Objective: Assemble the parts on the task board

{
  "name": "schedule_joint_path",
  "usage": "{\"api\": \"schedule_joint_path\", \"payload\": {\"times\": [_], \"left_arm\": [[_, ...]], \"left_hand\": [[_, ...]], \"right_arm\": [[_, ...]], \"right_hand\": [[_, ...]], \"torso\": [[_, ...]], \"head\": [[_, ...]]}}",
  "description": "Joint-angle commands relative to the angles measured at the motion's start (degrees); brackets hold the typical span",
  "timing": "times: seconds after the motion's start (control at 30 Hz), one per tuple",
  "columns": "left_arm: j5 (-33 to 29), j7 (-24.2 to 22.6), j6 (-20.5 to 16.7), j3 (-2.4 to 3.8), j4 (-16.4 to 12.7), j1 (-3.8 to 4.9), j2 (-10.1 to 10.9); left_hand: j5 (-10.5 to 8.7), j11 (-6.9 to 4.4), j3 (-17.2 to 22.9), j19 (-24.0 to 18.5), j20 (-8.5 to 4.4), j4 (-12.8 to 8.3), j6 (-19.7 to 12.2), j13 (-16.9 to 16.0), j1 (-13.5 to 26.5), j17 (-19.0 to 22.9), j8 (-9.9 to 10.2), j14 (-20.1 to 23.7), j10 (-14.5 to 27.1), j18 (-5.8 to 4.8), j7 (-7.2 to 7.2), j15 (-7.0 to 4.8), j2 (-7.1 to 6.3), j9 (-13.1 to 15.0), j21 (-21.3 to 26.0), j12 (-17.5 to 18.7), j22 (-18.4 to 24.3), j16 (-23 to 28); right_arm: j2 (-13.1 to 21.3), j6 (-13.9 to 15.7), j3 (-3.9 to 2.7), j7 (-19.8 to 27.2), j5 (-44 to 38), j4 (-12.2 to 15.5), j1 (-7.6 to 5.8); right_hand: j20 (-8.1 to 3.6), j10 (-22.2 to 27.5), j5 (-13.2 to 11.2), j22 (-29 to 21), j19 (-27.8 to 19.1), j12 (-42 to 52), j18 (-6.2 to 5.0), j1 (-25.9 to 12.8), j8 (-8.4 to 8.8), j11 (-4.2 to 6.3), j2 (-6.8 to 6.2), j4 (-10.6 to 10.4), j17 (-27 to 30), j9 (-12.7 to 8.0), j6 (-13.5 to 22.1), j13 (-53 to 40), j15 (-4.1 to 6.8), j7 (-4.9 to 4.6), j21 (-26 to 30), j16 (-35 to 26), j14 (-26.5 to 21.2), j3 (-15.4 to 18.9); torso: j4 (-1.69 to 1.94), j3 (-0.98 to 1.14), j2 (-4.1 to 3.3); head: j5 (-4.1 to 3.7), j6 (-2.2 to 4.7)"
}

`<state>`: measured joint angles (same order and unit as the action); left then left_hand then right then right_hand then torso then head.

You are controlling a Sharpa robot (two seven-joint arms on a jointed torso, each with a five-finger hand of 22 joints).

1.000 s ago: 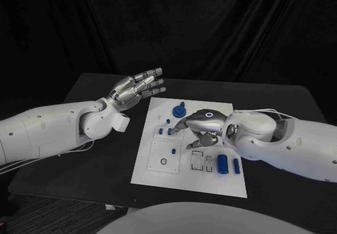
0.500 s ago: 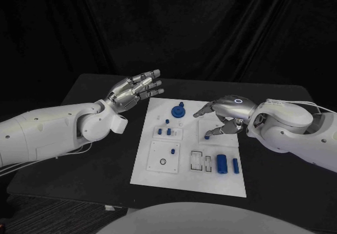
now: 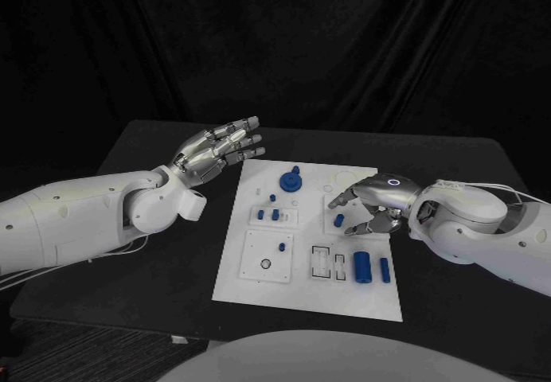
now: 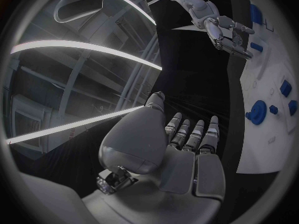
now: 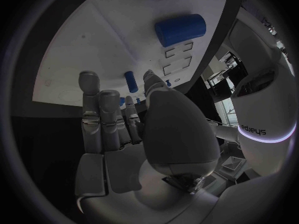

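- The black surface shows a broad bare strip along its left side, between its left edge and the white rectangular task board, and another bare strip beyond the board's far edge.
- The left hand hangs above that left strip, just off the board's far-left corner, palm facing the board and fingers spread and nearly straight; it holds and touches nothing. In the left wrist view its fingers lie side by side with the board off to one side.
- The task board sits in the middle of the surface. On it, from the far end towards the robot: a round blue part with a knob, two small blue pegs side by side, a white square inset with a small ring, two empty rectangular slots, a thick blue cylinder and a slim blue bar near the right edge.
- The right hand is over the board's right half, fingers curled downward and partly apart. A small blue part sits at its fingertips; it is not pinched.
- Against half a second ago, the right hand has dropped lower and nearer the robot, while the left hand has hardly shifted.
- Right of the board, the right arm covers most of the surface.
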<state>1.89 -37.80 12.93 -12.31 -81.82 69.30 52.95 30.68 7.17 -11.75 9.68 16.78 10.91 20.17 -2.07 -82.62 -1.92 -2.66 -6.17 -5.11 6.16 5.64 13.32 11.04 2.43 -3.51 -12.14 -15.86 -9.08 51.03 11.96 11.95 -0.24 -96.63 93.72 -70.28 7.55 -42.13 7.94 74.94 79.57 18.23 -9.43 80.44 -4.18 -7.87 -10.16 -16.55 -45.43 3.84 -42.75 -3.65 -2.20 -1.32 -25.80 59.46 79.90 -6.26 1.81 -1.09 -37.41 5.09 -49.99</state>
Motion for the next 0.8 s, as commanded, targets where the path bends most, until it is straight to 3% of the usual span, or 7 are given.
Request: {"api": "schedule_joint_path", "payload": {"times": [0.03, 0.2, 0.47, 0.6, 0.8], "left_arm": [[-0.1, -0.8, 0.5, 0.06, -0.1, -0.22, 0.0], [-0.1, -0.9, 0.6, 0.06, 0.1, -0.48, 0.0], [-0.1, -1.0, 1.1, 0.06, 0.2, -0.74, 0.0], [-0.1, -0.8, 1.3, 0.06, 0.2, -0.86, -0.1], [-0.1, -0.7, 1.6, 0.06, 0.3, -1.01, -0.2]], "left_hand": [[-0.07, 0.42, 0.2, 0.5, 0.04, -0.1, 0.0, -0.1, -0.1, 0.0, -0.2, -0.4, 0.0, -0.86, -0.02, 0.05, 0.43, 0.0, -0.2, -0.3, 0.0, -0.2], [-0.01, 0.5, 0.3, 0.5, 0.05, -0.1, -0.1, -0.1, -0.1, 0.0, -0.2, -0.4, 0.0, -0.88, -0.03, 0.07, 0.46, 0.0, -0.2, -0.3, 0.0, -0.2], [0.26, 0.77, 0.1, 0.6, 0.06, -0.1, 0.0, -0.1, 0.0, 0.0, -0.2, -0.3, 0.0, -0.98, -0.1, 0.15, 0.21, 0.0, -0.2, -0.4, 0.1, -0.2], [0.28, 0.79, 0.1, 0.6, 0.06, -0.2, 0.0, -0.1, 0.0, 0.0, -0.2, -0.3, 0.0, -0.99, -0.11, 0.16, 0.2, 0.0, -0.2, -0.4, 0.1, -0.2], [0.58, 1.14, 0.1, 0.6, 0.04, -0.2, 0.0, -0.1, 0.1, 0.0, -0.2, -0.3, 0.0, -1.08, -0.24, 0.2, 0.12, 0.0, -0.2, -0.6, 0.2, -0.2]], "right_arm": [[-0.6, 1.4, -0.05, 0.3, -0.4, -0.7, 0.74], [-1.5, 2.7, -0.05, 1.4, -0.4, -1.6, 1.48], [-2.8, 2.8, -0.05, 1.9, -0.4, -3.3, 2.26], [-3.1, 3.3, -0.05, 2.2, -0.4, -3.7, 2.53], [-3.3, 3.4, -0.05, 2.3, -0.4, -4.0, 2.67]], "right_hand": [[-0.02, -0.6, -0.1, 3.2, 0.4, -0.6, 0.75, 1.3, -0.24, 0.06, 0.49, 0.1, 0.1, 0.1, -1.1, 0.1, 0.04, -0.4, -0.6, 0.0, 0.2, -0.6], [-0.36, -3.4, 1.8, 3.7, 0.9, -1.7, 0.93, 4.4, -0.7, 0.66, 2.41, 2.0, -1.0, 0.2, -4.4, 0.0, 0.54, -1.23, -2.7, 1.0, 0.8, -1.7], [-0.73, -7.2, 2.9, 4.1, 1.4, -2.6, 1.21, 5.5, -1.61, 1.07, 4.4, 4.8, -1.9, 0.4, -8.3, 0.0, 0.86, -2.13, -4.6, 1.7, 1.4, -2.4], [-1.06, -10.4, 2.9, 4.3, 1.6, -2.7, 1.28, 5.9, -1.91, 1.6, 5.24, 6.1, -2.4, 0.5, -10.5, 0.0, 1.3, -2.64, -5.6, 2.1, 1.7, -3.0], [-1.49, -13.7, 2.5, 4.7, 2.2, -3.5, 1.55, 6.0, -1.97, 2.15, 5.6, 6.8, -3.2, 0.4, -12.6, 0.1, 1.77, -2.65, -7.9, 2.7, 2.3, -4.1]], "torso": [[0.05, 0.0, -0.01], [0.02, -0.07, -0.01], [0.05, -0.04, -0.01], [0.03, -0.03, 0.01], [0.01, -0.05, 0.04]], "head": [[-0.02, -0.01], [-0.04, -0.01], [0.05, -0.01], [0.08, -0.01], [0.13, -0.01]]}}
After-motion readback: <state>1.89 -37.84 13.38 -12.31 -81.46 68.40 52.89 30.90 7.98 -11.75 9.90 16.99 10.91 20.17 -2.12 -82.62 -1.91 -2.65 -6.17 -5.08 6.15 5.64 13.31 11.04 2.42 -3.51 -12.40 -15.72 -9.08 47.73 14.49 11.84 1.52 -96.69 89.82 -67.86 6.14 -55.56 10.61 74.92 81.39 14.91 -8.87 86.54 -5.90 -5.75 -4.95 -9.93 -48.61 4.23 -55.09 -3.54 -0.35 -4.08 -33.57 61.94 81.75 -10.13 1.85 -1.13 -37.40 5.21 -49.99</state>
